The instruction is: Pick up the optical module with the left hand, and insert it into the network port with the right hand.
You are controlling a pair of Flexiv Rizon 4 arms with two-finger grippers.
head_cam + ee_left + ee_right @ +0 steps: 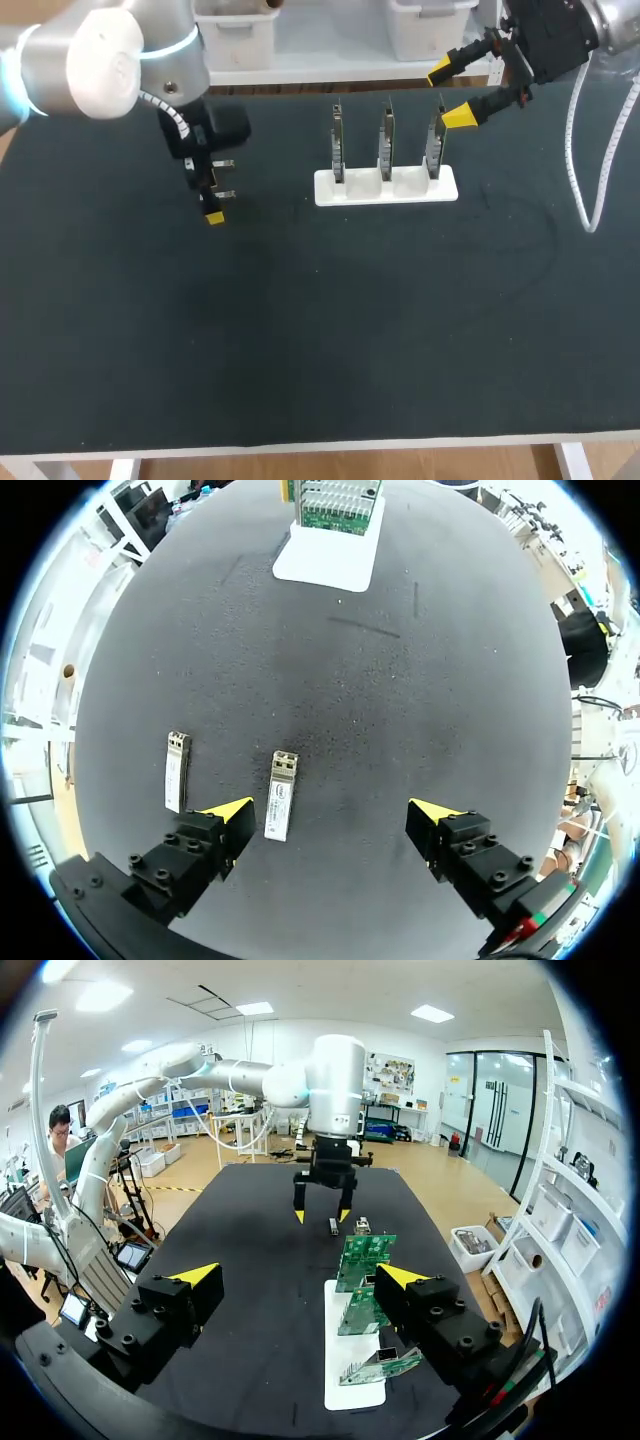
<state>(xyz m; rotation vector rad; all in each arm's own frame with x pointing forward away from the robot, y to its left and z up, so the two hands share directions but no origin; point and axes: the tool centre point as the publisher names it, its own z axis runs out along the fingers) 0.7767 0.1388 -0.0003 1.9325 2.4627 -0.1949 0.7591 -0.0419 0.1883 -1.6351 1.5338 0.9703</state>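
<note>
Left gripper point(214, 192) hangs over the left part of the black desk point(300, 340), pointing down, fingers open, holding nothing. In the left wrist view it point(332, 812) is above two silver modules lying flat on the desk. One optical module point(281, 795) lies between the fingers, just beside one yellow tip, not gripped. The second optical module point(176, 770) lies outside the fingers, near the first, roughly parallel, not touching it. Well ahead of them is the white holder point(325, 555) with green port boards point(338, 502) standing in it.

Head view: white holder point(385, 187) sits mid-desk toward the far edge, with three port boards point(386, 145) upright in a row in it. Right gripper point(449, 95) hovers off the desk near the holder's right end, fingers spread wide, empty.

Right wrist view: right gripper point(298, 1276) is above the white holder point(350, 1385), with the port boards point(365, 1255) ahead of and partly under one finger. The left gripper point(320, 1210) is further ahead over the desk.
</note>
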